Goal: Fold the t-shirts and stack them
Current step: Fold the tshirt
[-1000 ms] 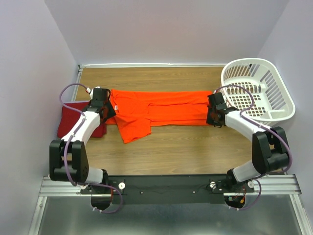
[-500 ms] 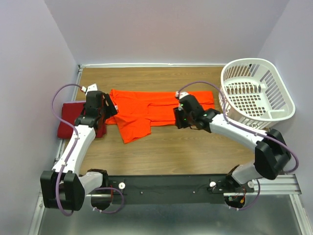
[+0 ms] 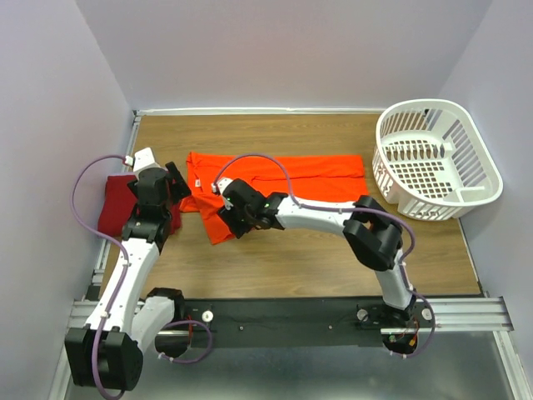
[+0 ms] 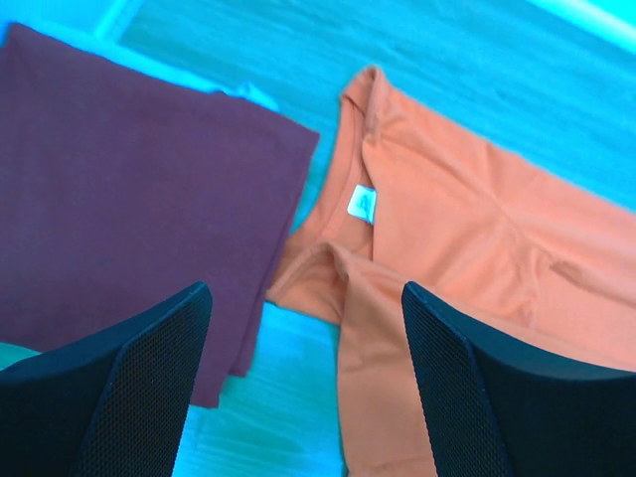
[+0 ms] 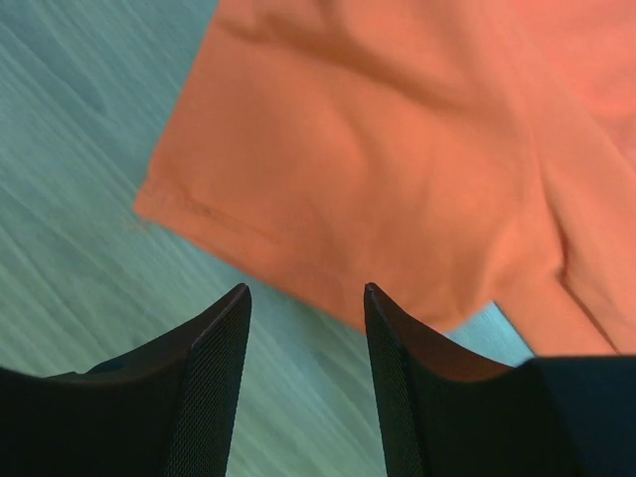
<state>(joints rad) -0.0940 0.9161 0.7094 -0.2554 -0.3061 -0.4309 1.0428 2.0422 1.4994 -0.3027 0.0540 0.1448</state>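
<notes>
The bright orange-red t-shirt [image 3: 291, 179] lies spread lengthwise across the back of the table, one sleeve hanging toward the front at the left. The dark crimson t-shirt [image 3: 112, 212] lies folded flat at the far left. My left gripper [image 3: 175, 193] is open and empty, above the gap between the two shirts. Its wrist view shows the crimson shirt [image 4: 129, 169], the orange shirt [image 4: 467, 229] and its white neck label [image 4: 363, 202] beyond the gripper [image 4: 306, 298]. My right gripper [image 3: 228, 218] is open over the sleeve's lower edge [image 5: 368, 169], its jaws [image 5: 306, 293] holding nothing.
A white plastic lattice laundry basket [image 3: 437, 158] stands at the back right corner. Bare wooden table [image 3: 333, 242] runs along the front of the orange shirt. Walls close off the left, back and right sides.
My right arm has swept left from the shirt's right end to its left sleeve, with nothing in its jaws. My left gripper has lifted and shifted slightly by the collar.
</notes>
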